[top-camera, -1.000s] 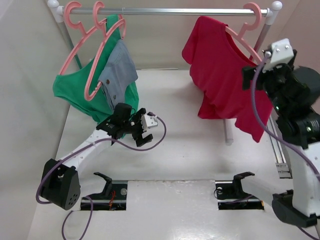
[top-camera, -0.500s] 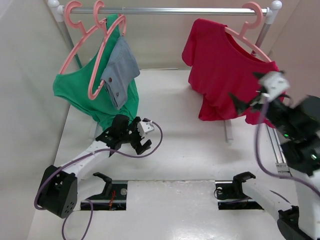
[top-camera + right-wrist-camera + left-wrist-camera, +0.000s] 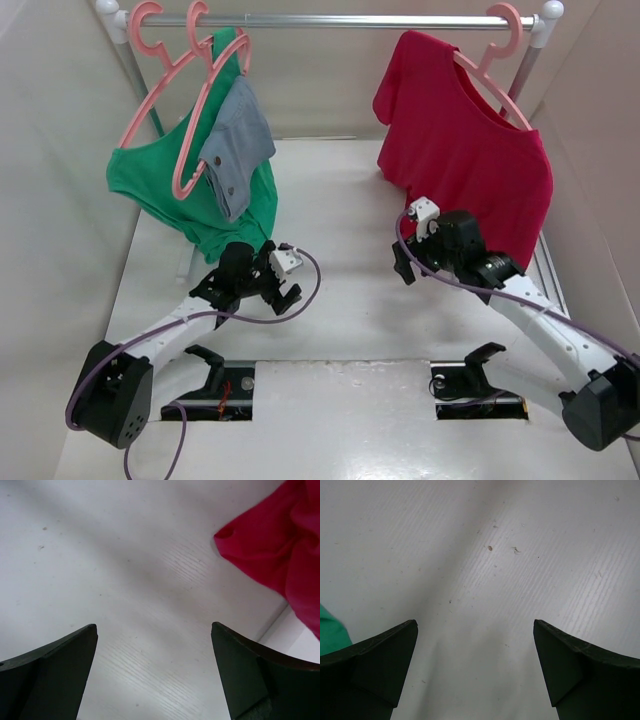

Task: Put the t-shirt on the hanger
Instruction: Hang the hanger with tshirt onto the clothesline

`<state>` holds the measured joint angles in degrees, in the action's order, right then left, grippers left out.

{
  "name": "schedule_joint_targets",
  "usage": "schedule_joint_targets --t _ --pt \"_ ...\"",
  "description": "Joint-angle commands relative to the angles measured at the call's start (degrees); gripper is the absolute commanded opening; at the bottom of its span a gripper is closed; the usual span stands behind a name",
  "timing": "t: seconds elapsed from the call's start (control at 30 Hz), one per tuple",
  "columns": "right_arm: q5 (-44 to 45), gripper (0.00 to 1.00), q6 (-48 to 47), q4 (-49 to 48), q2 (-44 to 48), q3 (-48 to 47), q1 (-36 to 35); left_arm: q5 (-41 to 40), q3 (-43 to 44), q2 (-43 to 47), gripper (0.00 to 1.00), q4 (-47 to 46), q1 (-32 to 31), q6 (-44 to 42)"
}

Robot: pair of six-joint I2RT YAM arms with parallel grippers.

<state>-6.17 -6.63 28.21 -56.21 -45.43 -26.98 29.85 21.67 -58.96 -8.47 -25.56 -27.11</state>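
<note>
Hovering low over the white table (image 3: 350, 300), the left gripper (image 3: 475, 626) has its fingers spread wide and empty, as does the right gripper (image 3: 154, 626). Above it, the crimson t-shirt (image 3: 470, 160) hangs draped over the pink hanger (image 3: 497, 68) on the rail (image 3: 350, 21), so the task looks essentially done.

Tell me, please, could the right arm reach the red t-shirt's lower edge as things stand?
Probably yes: the right gripper is open, the t-shirt hangs close beside it, and nothing shows between them.
</note>
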Motion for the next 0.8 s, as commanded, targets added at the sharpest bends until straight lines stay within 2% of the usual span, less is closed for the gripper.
schedule_joint_targets --t 0.0,0.17,0.53,0.77 --pt "2.2 1.00 5.6 -7.5 -2.0 1.8 0.2 2.1 -1.4 1.6 1.00 -4.1 -0.3 1.4" --pt "6.1 1.00 7.3 -8.7 -4.6 3.0 -2.1 1.0 -2.0 1.6 1.00 -4.9 0.2 0.8" --pt "6.1 1.00 6.3 -9.2 -14.2 -0.6 -4.1 0.5 -2.0 1.0 1.00 -5.4 0.8 1.4" --pt "7.5 1.00 5.8 -9.2 -15.9 -1.7 -6.3 0.5 -2.0 0.5 1.00 -5.4 0.8 1.4"
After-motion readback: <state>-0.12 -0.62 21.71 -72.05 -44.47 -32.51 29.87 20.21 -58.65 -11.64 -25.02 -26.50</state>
